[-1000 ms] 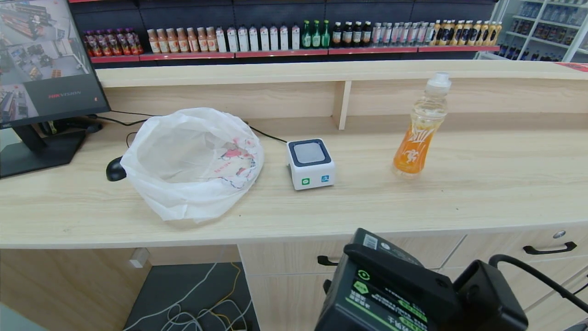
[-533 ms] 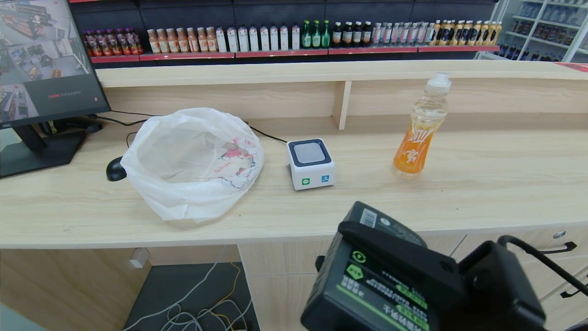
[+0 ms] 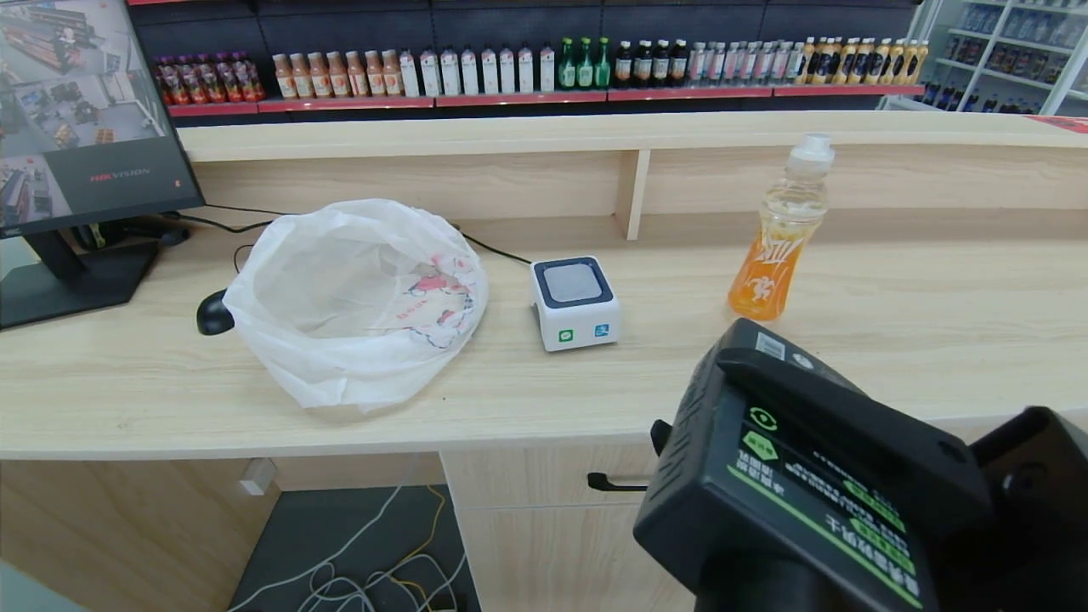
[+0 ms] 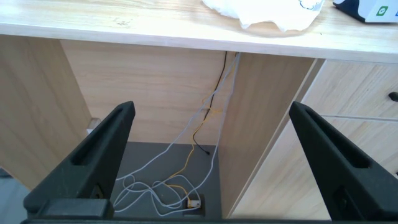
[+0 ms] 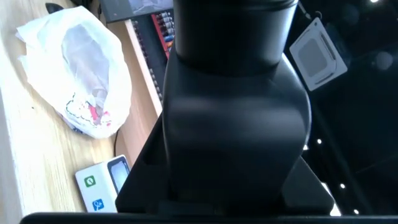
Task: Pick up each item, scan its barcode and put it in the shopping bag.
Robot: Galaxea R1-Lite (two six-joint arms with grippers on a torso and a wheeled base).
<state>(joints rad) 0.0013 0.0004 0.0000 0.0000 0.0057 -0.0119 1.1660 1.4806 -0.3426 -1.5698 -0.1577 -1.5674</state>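
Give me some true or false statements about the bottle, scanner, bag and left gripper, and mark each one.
1. The bottle stands upright on the counter. True.
2. The bottle lies inside the shopping bag. False: it stands outside, apart from the bag.
3. The scanner sits between bag and bottle. True.
4. The left gripper is shut on the bottle. False: it is open and empty, below the counter top.
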